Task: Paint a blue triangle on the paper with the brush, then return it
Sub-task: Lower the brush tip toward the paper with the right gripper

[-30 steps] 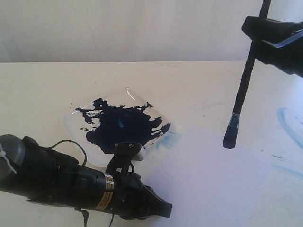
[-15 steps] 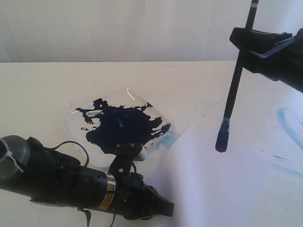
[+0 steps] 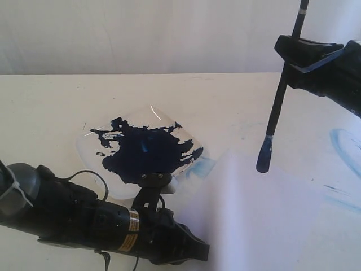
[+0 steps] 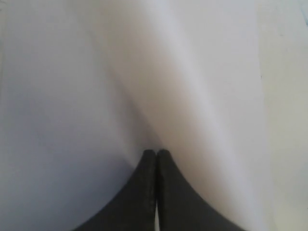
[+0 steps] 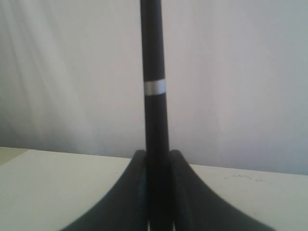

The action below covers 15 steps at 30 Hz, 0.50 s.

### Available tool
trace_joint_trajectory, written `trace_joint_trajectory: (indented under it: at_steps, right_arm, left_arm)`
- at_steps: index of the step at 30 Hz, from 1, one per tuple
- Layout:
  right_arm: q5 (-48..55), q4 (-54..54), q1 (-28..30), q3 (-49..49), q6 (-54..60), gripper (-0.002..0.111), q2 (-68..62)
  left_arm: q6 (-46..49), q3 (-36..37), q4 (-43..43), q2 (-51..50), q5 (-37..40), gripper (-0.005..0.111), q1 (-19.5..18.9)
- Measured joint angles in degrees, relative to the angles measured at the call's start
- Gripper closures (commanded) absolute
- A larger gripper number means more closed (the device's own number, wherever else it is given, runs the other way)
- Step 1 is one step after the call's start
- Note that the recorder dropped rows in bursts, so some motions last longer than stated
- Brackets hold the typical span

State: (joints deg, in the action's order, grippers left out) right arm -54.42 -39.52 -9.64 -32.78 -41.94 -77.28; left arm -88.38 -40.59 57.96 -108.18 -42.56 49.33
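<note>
The brush (image 3: 276, 110), black-handled with a blue-stained tip (image 3: 263, 161), hangs nearly upright above the table. My right gripper (image 3: 290, 48) is shut on its handle; in the right wrist view the brush (image 5: 154, 72) rises from between the right gripper (image 5: 157, 153), its pale ring above the jaws. The paper (image 3: 259, 214) lies pale lavender at the front right, its far corner raised. My left gripper (image 3: 194, 251) is shut on the paper's near-left edge; in the left wrist view the paper (image 4: 96, 72) creases away from the left gripper (image 4: 156, 153). No blue triangle shows.
A clear plastic dish (image 3: 90, 141) with a dark navy paint puddle (image 3: 144, 149) sits left of centre, just behind my left arm. A faint pale-blue curved smear (image 3: 343, 145) marks the table at the right edge. A pale wall backs the table.
The right gripper carried the brush left and down, its tip now over the paper's far corner. The left arm edged right, and the paper's far corner lifted.
</note>
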Motion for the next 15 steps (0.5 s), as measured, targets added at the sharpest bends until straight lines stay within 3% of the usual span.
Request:
trace_joint_trajectory:
  at_steps: [8, 15]
  right_arm:
    - [-0.1, 0.1, 0.0, 0.0, 0.0, 0.108, 0.0]
    - [-0.2, 0.1, -0.9, 0.0, 0.0, 0.108, 0.0]
  left_arm:
    - [0.0, 1.3, 1.7, 3.8, 6.9, 0.107, 0.0]
    - [0.0, 1.8, 2.3, 4.5, 8.0, 0.107, 0.0]
